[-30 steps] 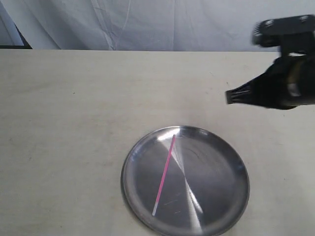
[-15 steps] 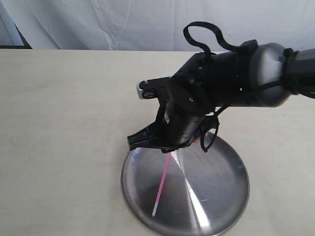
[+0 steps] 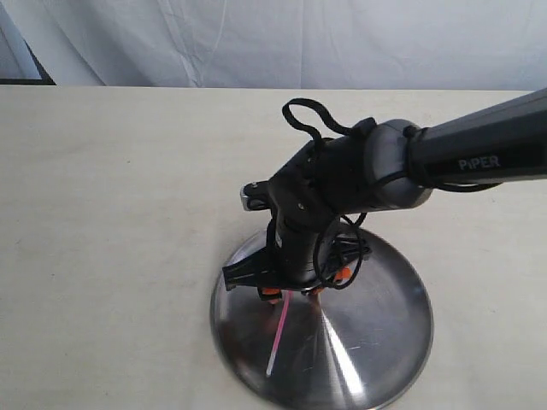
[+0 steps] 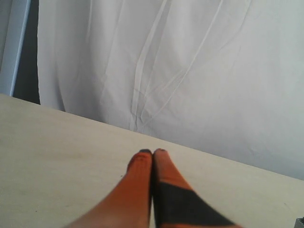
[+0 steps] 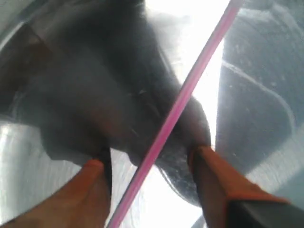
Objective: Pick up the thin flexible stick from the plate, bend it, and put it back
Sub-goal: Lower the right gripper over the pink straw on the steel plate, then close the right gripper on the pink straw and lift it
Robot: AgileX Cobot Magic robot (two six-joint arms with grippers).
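The thin pink stick lies on the round silver plate near the table's front edge. Its far half is hidden under my right arm. My right gripper hangs low over the plate, open, with an orange finger on each side of the stick. Up close the stick runs between the two fingertips of the right gripper without touching either. My left gripper is shut and empty, over bare table, and does not show in the exterior view.
The right arm reaches in from the right across the plate's far side. A pale tabletop surrounds the plate. A white curtain hangs behind the table's far edge.
The right arm swung in from the right edge and came down over the plate. Its open fingers now straddle the stick near its far half. The stick has not moved.
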